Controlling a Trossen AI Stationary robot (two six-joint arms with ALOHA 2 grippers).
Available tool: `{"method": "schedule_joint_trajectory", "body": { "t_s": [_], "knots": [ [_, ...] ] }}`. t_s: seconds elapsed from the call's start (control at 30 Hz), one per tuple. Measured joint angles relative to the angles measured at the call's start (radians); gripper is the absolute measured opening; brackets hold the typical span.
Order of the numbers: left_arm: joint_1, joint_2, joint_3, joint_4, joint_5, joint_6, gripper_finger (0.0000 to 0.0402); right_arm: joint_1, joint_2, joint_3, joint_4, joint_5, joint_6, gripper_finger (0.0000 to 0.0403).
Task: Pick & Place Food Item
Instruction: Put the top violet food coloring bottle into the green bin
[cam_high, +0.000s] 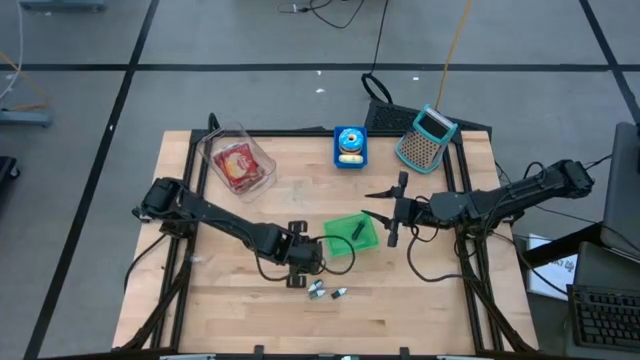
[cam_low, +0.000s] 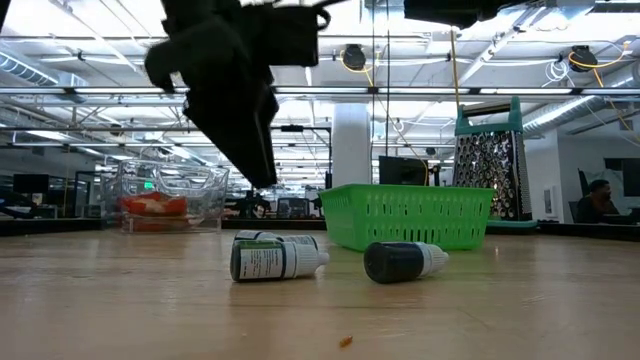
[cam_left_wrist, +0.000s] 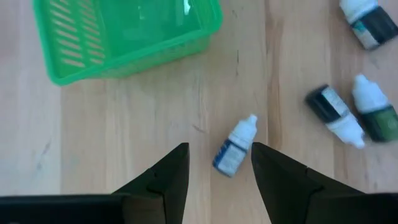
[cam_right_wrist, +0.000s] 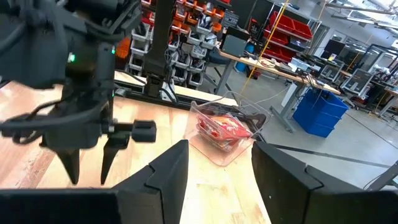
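Several small dropper bottles with white caps lie on their sides on the wooden table near its front edge. One of them (cam_left_wrist: 235, 146) lies below the gap between the fingers of my left gripper (cam_left_wrist: 217, 149), which hangs open above it, pointing steeply down, and touches nothing (cam_low: 262, 180). The others (cam_left_wrist: 333, 115) (cam_left_wrist: 376, 115) lie beside it. A green mesh basket (cam_high: 350, 232) stands just beyond, with a dark item (cam_high: 357, 230) in it. My right gripper (cam_high: 382, 205) waits open and level, raised, to the right of the basket.
A clear container with red food (cam_high: 238, 165) stands at the far left. A blue holder with a round food item (cam_high: 350, 147) and a teal grater (cam_high: 428, 138) are at the far edge. Bare wood lies along the near edge.
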Motion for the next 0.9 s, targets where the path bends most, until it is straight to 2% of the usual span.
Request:
{"method": "schedule_joint_trajectory", "body": {
  "t_s": [0.1,0.43,0.7,0.9],
  "knots": [
    [0.001,0.004,-0.036,0.014,0.003,0.002,0.0175,0.000,0.000,0.000,0.000,0.000,0.000,0.0164],
    [0.009,0.004,-0.199,0.225,0.023,0.042,0.0175,0.000,0.000,0.000,0.001,-0.001,0.000,0.0164],
    [0.008,0.004,-0.244,0.367,0.053,0.074,0.0175,0.000,0.000,0.000,0.001,-0.001,0.000,0.0164],
    [0.009,0.003,-0.246,0.374,0.056,0.071,0.0175,0.000,0.000,0.000,0.000,-0.001,0.002,0.0164]
  ]
}}
